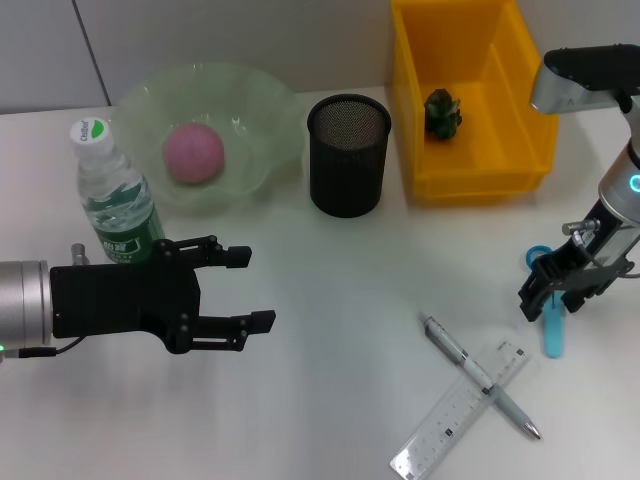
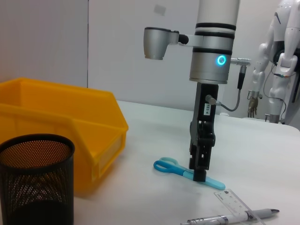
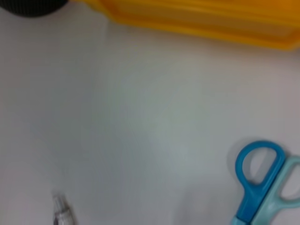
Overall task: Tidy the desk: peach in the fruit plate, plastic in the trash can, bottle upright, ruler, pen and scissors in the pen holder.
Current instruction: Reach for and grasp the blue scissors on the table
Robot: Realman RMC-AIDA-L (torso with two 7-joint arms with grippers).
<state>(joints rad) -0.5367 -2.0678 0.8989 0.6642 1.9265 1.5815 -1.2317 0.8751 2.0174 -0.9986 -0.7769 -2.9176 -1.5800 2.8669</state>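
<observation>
The blue scissors [image 1: 553,338] [image 2: 168,165] [image 3: 255,173] lie flat at the table's right side. My right gripper [image 1: 553,300] [image 2: 200,174] points straight down on them, fingers open astride the middle. A pen [image 1: 480,375] [image 2: 225,218] lies crossed over a clear ruler [image 1: 455,415] [image 2: 234,201] near the front. The black mesh pen holder [image 1: 347,155] [image 2: 35,187] stands at the centre back. A pink peach [image 1: 193,152] sits in the green plate [image 1: 260,110]. The bottle [image 1: 115,195] stands upright. Crumpled green plastic [image 1: 442,113] lies in the yellow trash can [image 1: 480,185]. My left gripper [image 1: 258,288] hovers open at the left.
The yellow trash can [image 2: 56,122] stands just right of the pen holder, behind the scissors. Bare white table lies between my two grippers. A white humanoid figure [image 2: 281,56] stands beyond the table's right side.
</observation>
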